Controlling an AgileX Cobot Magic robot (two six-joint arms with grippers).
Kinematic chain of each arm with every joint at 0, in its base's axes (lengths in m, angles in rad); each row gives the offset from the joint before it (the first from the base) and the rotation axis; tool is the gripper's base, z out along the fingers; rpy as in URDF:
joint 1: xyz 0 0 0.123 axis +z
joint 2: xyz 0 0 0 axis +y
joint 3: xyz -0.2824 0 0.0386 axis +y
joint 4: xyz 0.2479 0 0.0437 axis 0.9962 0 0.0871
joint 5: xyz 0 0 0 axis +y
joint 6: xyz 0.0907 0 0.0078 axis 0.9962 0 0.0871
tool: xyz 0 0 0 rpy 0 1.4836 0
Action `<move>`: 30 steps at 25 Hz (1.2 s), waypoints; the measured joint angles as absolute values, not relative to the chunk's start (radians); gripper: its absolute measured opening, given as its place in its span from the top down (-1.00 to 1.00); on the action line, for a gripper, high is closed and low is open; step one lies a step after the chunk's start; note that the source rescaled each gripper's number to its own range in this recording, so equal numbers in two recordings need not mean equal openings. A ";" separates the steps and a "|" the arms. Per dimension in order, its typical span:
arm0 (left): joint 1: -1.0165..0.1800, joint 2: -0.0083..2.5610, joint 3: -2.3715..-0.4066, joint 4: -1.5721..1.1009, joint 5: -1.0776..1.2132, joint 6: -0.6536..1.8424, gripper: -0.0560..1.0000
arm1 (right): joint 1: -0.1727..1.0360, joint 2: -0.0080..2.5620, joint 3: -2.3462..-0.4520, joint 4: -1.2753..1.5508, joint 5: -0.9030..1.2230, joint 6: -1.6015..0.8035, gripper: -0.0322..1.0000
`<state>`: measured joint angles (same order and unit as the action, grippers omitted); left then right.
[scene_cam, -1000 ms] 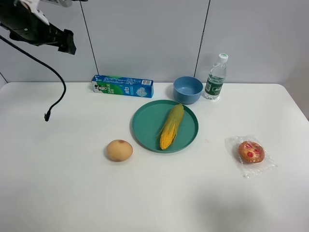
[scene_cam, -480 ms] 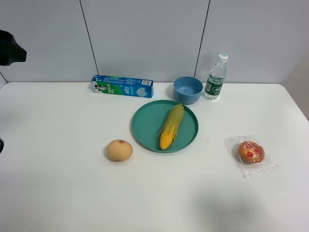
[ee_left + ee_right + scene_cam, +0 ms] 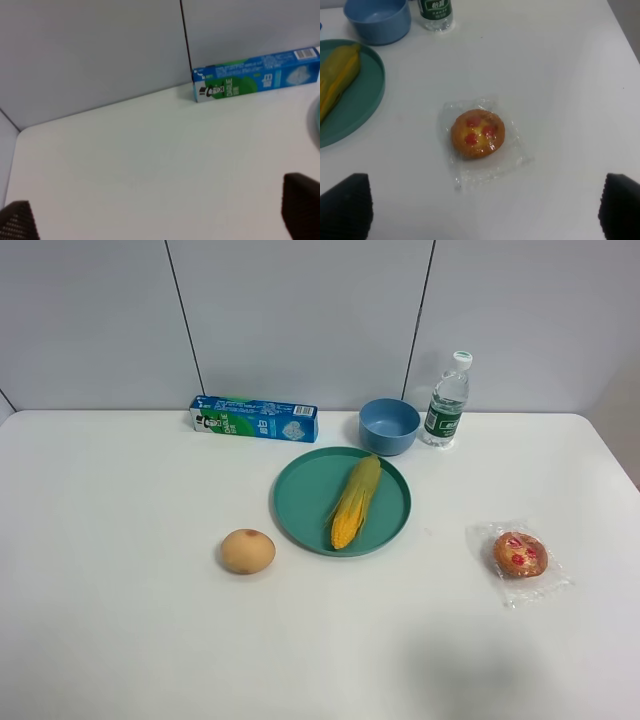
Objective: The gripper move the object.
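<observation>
Corn [image 3: 355, 502] lies on green plate [image 3: 300, 510], tan ball [image 3: 247, 551] just beside it on the surface [image 3: 120, 620]; left claw [image 3: 160, 220] jaws apart, holding nothing. Right claw [image 3: 480, 210] jaws apart held back in front of wrapped pastry [image 3: 478, 134]

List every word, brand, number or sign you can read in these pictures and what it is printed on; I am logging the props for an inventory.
Only DARLIE reads reliably.
Blue and green box: white lettering and a small figure logo along its side, reading DARLIE.
Water bottle: green label with white characters, too small to read.
Wrapped pastry: clear wrapper, no print visible.
Corn, teal plate, blue bowl: no text.
</observation>
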<state>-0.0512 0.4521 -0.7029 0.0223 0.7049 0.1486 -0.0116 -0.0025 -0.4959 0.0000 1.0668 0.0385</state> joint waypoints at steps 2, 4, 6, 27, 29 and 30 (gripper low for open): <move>-0.051 0.355 -0.638 0.019 0.714 0.135 -0.99 | -0.012 -0.002 -0.496 0.000 1.067 0.038 -1.00; -0.051 0.261 -0.581 0.016 0.742 0.089 -0.99 | -0.012 -0.002 -0.496 0.000 1.067 0.038 -1.00; -0.051 0.154 -0.526 0.016 0.806 0.014 -0.99 | -0.012 -0.002 -0.496 0.000 1.067 0.038 -1.00; -0.051 0.041 -0.544 0.019 1.028 -0.064 -0.99 | -0.012 -0.002 -0.496 0.000 1.067 0.038 -1.00; -0.051 0.041 -0.544 0.038 1.050 -0.064 -0.99 | -0.012 -0.002 -0.496 0.000 1.067 0.038 -1.00; -0.051 0.040 -0.543 0.044 1.054 -0.063 -0.99 | -0.012 -0.002 -0.496 0.000 1.067 0.038 -1.00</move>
<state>-0.0512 0.0401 -0.5429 0.0437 1.0544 -0.0626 -0.0116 -0.0025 -0.4959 0.0000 1.0668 0.0385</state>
